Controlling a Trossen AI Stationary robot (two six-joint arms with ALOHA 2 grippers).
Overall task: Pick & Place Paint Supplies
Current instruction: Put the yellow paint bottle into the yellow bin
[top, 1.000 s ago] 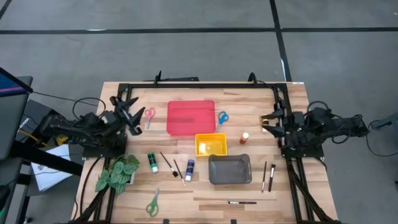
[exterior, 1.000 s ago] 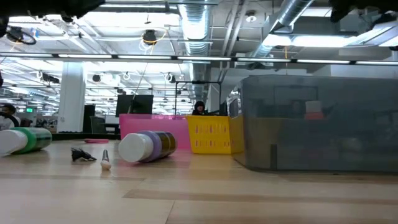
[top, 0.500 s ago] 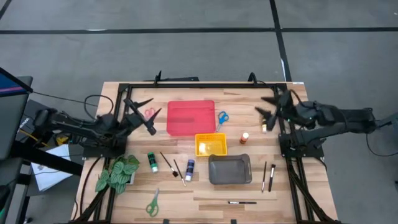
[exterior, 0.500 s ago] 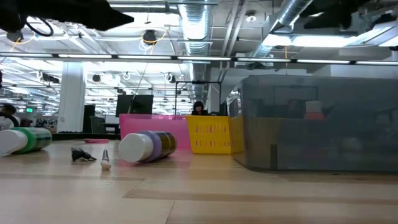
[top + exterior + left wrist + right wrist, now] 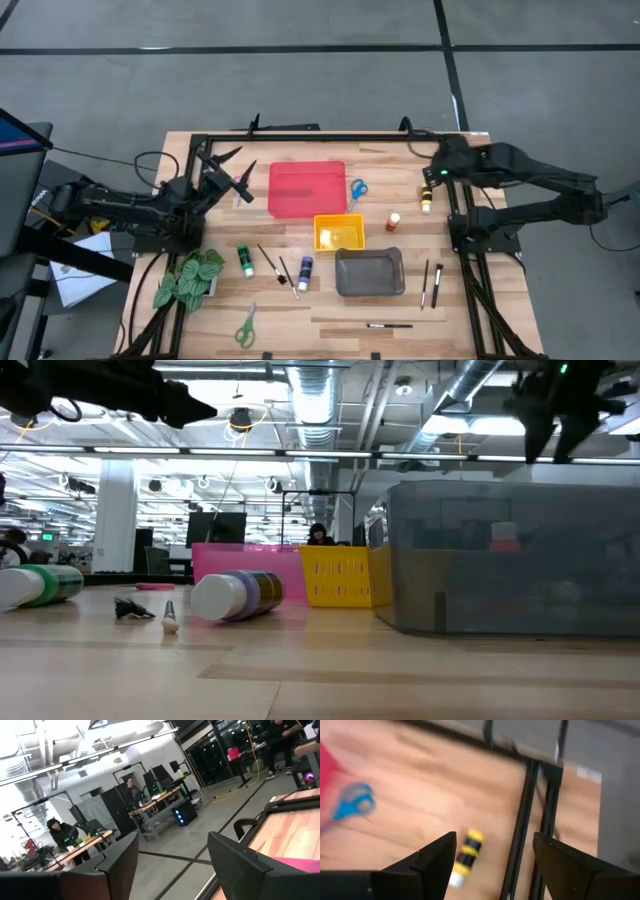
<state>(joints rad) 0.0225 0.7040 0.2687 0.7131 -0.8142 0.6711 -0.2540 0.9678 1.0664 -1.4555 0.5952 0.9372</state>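
Note:
The paint supplies lie flat on the wooden table: a yellow bottle (image 5: 427, 203), a red bottle (image 5: 393, 221), a green bottle (image 5: 245, 260), a purple bottle (image 5: 304, 272), blue scissors (image 5: 357, 190), green scissors (image 5: 246, 325) and several thin brushes (image 5: 270, 262). My left gripper (image 5: 238, 174) hangs open above the table's left side, beside the red tray (image 5: 307, 188), pointing about level. My right gripper (image 5: 435, 172) hangs open at the far right, tipped downward. Its wrist view shows the yellow bottle (image 5: 465, 857) just beyond the open fingers and apart from them.
A yellow tray (image 5: 339, 232) and a grey tray (image 5: 369, 272) stand in the table's middle, near the red tray. A leafy plant (image 5: 188, 280) sits at the near left. A black frame (image 5: 450, 215) runs around the table. Two brushes (image 5: 431, 283) lie at the near right.
My left gripper has gone a little toward the table's right, out over the wood, and has rolled about its own line. My right gripper has swung toward the far edge and dropped, tipping from about level to pointing steeply down. Nothing on the table has moved.

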